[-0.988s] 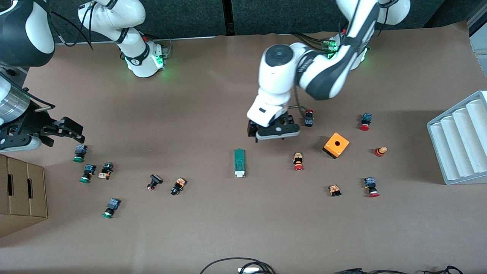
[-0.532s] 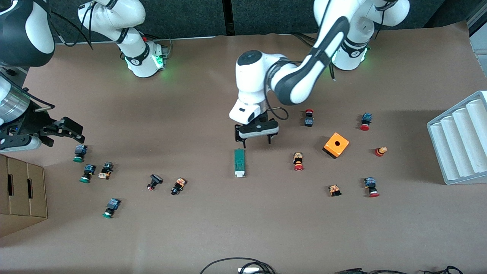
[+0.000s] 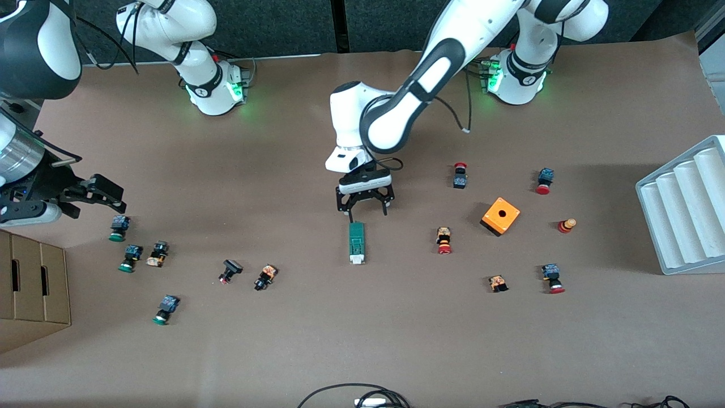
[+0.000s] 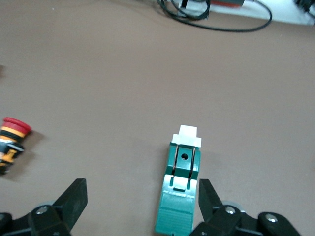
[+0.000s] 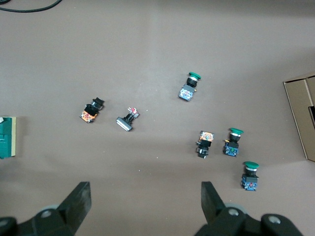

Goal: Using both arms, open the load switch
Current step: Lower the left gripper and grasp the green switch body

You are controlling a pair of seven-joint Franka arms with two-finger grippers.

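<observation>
The narrow dark-green rectangular load switch with a small white end piece (image 3: pixel 356 242) lies flat on the brown paper-covered table (image 3: pixel 362 340) near its middle, its white end toward the front camera, with a red-capped push button (image 3: pixel 444 240) well apart from it toward the left arm's end. The left gripper (image 3: pixel 363 208) hangs with its jaws spread wide just over the switch's green end; in the left wrist view the switch (image 4: pixel 180 183) sits off-centre between the fingers, close to one fingertip (image 4: pixel 206 194) and touching neither. The right gripper (image 3: pixel 93 192) waits at the right arm's end of the table, jaws likewise spread and empty, above a cluster of green-capped push buttons (image 5: pixel 231 142) beside a brown cardboard box (image 3: pixel 31 289). The step in hand looks like the left arm's approach for a first grasp. The next move probably calls for centring the jaws across the narrow body, lowering, and closing, with the right arm then coming in to work the white end. No brand, label or writing can be read on the switch or anything else.
</observation>
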